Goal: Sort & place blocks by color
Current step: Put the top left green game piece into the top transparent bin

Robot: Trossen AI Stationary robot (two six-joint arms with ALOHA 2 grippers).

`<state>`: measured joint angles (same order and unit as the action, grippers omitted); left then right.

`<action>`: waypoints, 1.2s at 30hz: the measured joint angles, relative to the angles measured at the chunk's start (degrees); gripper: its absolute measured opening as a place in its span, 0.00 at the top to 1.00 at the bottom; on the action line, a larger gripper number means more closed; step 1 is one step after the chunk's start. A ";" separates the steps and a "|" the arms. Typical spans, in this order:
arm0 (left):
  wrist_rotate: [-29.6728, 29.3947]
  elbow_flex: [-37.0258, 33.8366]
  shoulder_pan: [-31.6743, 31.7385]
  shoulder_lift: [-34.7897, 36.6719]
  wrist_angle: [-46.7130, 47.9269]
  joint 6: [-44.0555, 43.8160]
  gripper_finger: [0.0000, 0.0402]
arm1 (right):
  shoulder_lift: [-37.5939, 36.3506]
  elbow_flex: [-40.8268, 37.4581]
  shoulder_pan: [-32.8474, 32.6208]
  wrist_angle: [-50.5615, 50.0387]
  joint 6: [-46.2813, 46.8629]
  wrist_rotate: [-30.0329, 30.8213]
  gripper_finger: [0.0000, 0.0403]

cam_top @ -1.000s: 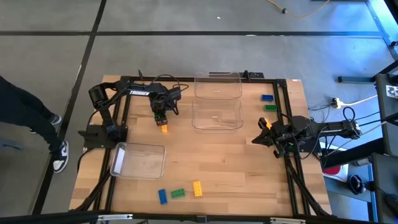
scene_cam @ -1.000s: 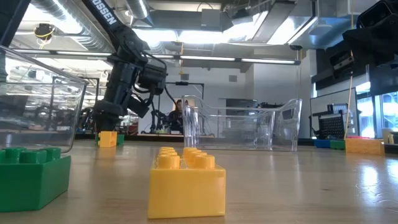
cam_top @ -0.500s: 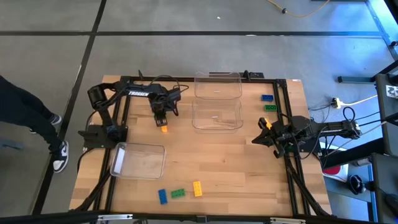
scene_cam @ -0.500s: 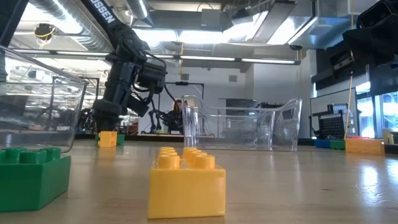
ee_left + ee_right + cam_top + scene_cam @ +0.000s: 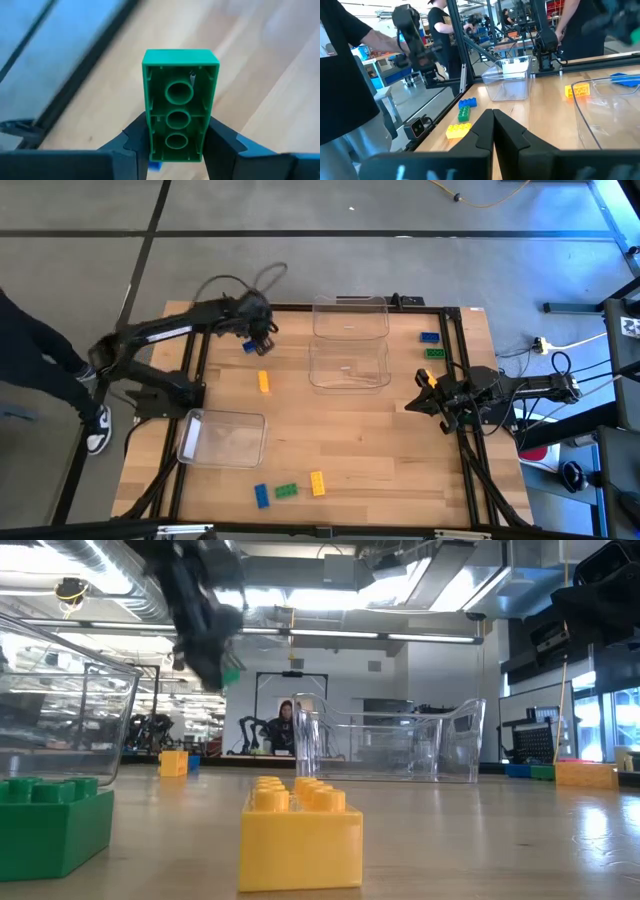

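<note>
High view: left gripper (image 5: pixel 256 332) sits lifted above the far-left part of the table (image 5: pixel 380 450), a blue brick (image 5: pixel 249 347) and a yellow-orange brick (image 5: pixel 263 382) on the wood just near of it. Three clear bins wait, two far-centre (image 5: pixel 350 340), one near-left (image 5: pixel 222 437), prob. one per colour, all w/o bricks so far. Near-edge trio (image 5: pixel 288 490) and far-right pair (image 5: pixel 432 346) lie untouched. Right gripper (image 5: pixel 437 402) is parked at the right edge beside a yellow-orange brick (image 5: pixel 425 378).

Low view: left arm is blurred, up high w/ a green brick (image 5: pixel 230 676) clear of the table, likely so it clears the bin walls in transit. Big yellow brick (image 5: pixel 300 828) and green one (image 5: pixel 50 820) sit closest to the lens.

Left wrist view: jaws part-closed, pinching the green brick (image 5: pixel 180 112) across its long sides, hollow underside to the camera; brick looks tilted, so it may not drop flat.

Right wrist view: fingers (image 5: pixel 512 135) pressed fully together, holding nothing; it idles out of the left arm's way.
</note>
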<state>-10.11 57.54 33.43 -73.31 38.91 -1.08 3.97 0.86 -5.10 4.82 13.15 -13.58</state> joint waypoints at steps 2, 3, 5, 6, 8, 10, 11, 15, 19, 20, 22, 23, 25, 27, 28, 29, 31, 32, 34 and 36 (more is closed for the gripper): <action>0.94 0.00 -0.08 4.25 -2.25 -3.73 0.69 | 0.02 0.00 0.00 0.00 -0.04 0.00 0.97; 1.43 0.02 -0.36 6.10 -3.69 -5.64 0.69 | 0.02 0.00 0.00 0.00 -0.01 0.00 0.97; 1.94 -0.08 -1.54 9.49 -6.56 -9.32 0.69 | 0.02 0.00 0.00 0.00 0.01 0.00 0.97; 2.10 -0.35 -2.52 11.12 -8.56 -10.99 0.69 | 0.02 0.00 0.00 0.00 -0.03 0.00 0.97; 2.23 -1.16 -4.88 13.90 -12.01 -13.71 0.69 | 0.02 0.00 0.00 0.00 -0.01 0.00 0.97; 2.27 -2.43 -7.73 16.02 -14.95 -16.27 0.69 | 0.02 0.00 -0.01 0.00 0.01 0.00 0.97; 2.23 -3.23 -9.34 16.84 -16.90 -17.61 0.69 | 0.02 0.00 0.00 0.00 0.00 0.00 0.97; 2.16 -8.73 -17.36 20.05 -28.74 -22.41 0.69 | 0.02 0.00 0.00 0.00 0.02 0.00 0.97; 2.02 -15.46 -25.52 20.95 -44.38 -24.34 0.69 | 0.01 0.00 0.00 0.00 -0.04 0.00 0.97; 1.70 -16.81 -27.34 20.94 -47.49 -24.34 0.69 | 0.02 0.00 0.00 0.00 0.02 0.00 0.97; 0.27 -18.41 -30.03 20.95 -51.22 -24.31 0.69 | 0.02 0.00 0.00 0.00 -0.02 0.00 0.97; -0.91 -18.71 -30.85 20.95 -51.60 -24.31 0.69 | 0.02 0.00 -0.01 0.00 -0.04 0.00 0.97; -2.96 -18.82 -31.50 20.95 -51.17 -24.33 0.69 | 0.02 0.00 -0.01 0.00 0.02 0.00 0.97; -3.20 -18.82 -31.47 20.95 -51.69 -24.31 0.69 | 0.00 0.00 0.00 0.00 -0.03 0.00 0.97; -3.20 -18.82 -31.47 20.95 -51.87 -24.31 0.69 | 0.02 0.00 0.00 0.00 -0.04 0.00 0.97; -3.07 -18.82 -31.50 20.95 -51.90 -24.31 0.69 | 0.02 0.00 0.00 0.00 -0.04 0.00 0.97; -2.18 -18.82 -31.50 20.95 -51.90 -24.33 0.69 | 0.02 0.00 0.00 0.00 0.02 0.00 0.97; -1.73 -18.82 -31.50 20.95 -51.89 -24.33 0.69 | 0.01 0.00 0.00 0.00 0.01 0.00 0.97; -0.71 -18.82 -31.51 20.95 -51.88 -24.33 0.69 | 0.02 0.00 0.00 0.00 -0.04 0.00 0.97; 0.15 -18.82 -31.71 20.95 -51.88 -24.33 0.69 | 0.00 0.00 0.00 0.00 0.02 0.00 0.97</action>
<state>-9.97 38.72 1.72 -52.36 -12.97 -25.41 3.97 0.86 -5.11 4.82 13.17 -13.58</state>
